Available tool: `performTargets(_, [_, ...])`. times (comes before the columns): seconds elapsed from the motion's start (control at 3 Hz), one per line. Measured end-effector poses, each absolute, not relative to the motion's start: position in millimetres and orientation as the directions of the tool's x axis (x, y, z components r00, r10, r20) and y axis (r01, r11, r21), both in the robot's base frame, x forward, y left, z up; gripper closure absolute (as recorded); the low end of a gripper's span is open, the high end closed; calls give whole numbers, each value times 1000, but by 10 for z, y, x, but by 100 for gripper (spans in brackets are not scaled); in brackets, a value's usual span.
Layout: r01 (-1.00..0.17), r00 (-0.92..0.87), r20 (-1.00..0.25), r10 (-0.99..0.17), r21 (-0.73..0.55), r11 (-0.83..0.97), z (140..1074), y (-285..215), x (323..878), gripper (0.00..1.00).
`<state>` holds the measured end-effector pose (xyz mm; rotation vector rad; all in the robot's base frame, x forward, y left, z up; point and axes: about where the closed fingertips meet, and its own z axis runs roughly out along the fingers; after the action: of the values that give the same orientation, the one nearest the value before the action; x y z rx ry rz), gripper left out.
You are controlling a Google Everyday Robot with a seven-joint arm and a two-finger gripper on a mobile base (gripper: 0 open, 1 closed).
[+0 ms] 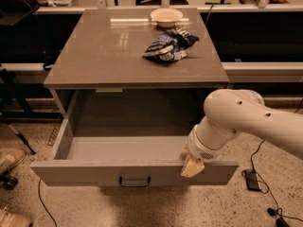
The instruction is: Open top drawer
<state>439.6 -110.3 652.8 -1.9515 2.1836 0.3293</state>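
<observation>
On the floor beyond the table's (104, 56) left edge, one shoe (10, 159) is seen, cut off by the frame. A second is barely caught below it.

One top drawer (94, 171) is counted. It is drawn well out from under the table's front edge, and its pale grey inside is exposed. The rear of the cavity lies in shadow and is hard to make out. One black bar handle (134, 181) is fixed at the middle of the flat front.

On the table, one crumpled blue-and-white bag (169, 45) is lying right of the middle. One pale bowl (166, 16) is set behind it at the far edge, apart from it.

One claw (191, 167) is placed at the top rim of the drawer front, near its right end, below the table's front right corner. It is largely hidden by the white wrist, but it is apart. The one white arm (246, 117) is cut off at the right.

One small black box (251, 180) with a cable is lying on the floor to the right of the drawer.
</observation>
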Motion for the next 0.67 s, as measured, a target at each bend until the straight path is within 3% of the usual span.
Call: performTargets(0.67, [-994,-110,-288,-951,34,104,6538,-1100,4385,11])
